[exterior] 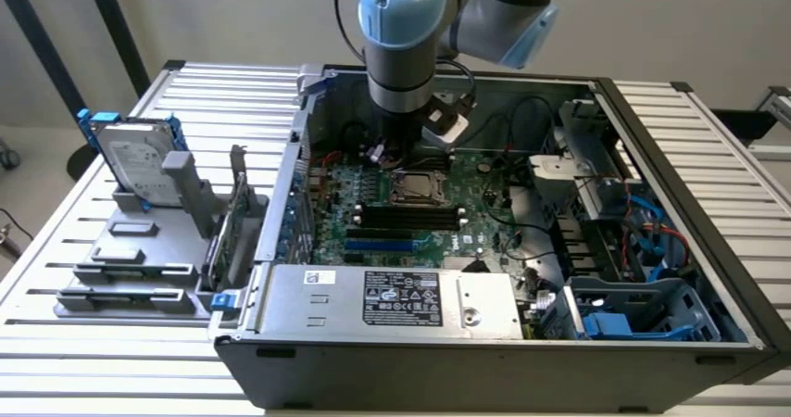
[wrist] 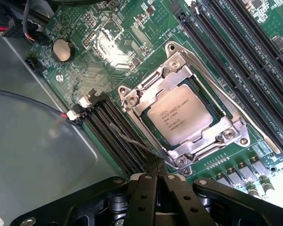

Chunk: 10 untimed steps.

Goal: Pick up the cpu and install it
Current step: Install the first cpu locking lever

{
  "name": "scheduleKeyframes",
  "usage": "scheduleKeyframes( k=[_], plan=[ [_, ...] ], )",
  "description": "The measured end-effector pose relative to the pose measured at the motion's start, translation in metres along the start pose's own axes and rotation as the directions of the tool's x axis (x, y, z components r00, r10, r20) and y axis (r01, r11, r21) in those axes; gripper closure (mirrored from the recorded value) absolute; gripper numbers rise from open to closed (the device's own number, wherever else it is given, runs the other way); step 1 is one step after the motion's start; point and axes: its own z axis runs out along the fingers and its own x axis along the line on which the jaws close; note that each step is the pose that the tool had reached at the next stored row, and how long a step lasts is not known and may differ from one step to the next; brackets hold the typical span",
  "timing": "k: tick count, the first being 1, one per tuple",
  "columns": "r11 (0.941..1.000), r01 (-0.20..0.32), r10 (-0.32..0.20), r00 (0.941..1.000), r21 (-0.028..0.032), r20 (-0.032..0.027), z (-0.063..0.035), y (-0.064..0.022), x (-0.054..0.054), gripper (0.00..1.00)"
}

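Observation:
The cpu (wrist: 179, 114), a silver-topped square chip with printed text, lies flat inside the metal socket frame (wrist: 153, 89) on the green motherboard (wrist: 113, 42). In the exterior view the cpu (exterior: 418, 187) sits mid-board inside the open computer case. My gripper (wrist: 155, 162) hovers just beside the socket's corner, its two black fingers pressed together with nothing between them. In the exterior view my gripper (exterior: 393, 153) hangs low over the board, just behind the socket, apart from the chip.
Black memory slots (wrist: 118, 136) run beside the socket, with more slots (wrist: 236, 61) on its other side. A silver power supply (exterior: 383, 296) fills the left part of the case front. A hard drive (exterior: 130, 162) in a blue frame stands on a grey rack at the exterior view's left. Cables (exterior: 643, 222) crowd the right.

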Motion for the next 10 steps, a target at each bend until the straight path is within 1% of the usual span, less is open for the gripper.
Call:
scheduleKeyframes(
  k=[5,10],
  plan=[
    [1.0,-0.005,0.005,1.0,-0.0017,-0.0008,0.0019,0.0015,0.0005,0.89],
    [0.9998,-0.021,0.021,0.9998,-0.0038,-0.0013,0.0025,0.0014,0.0009,0.89]
  ],
)
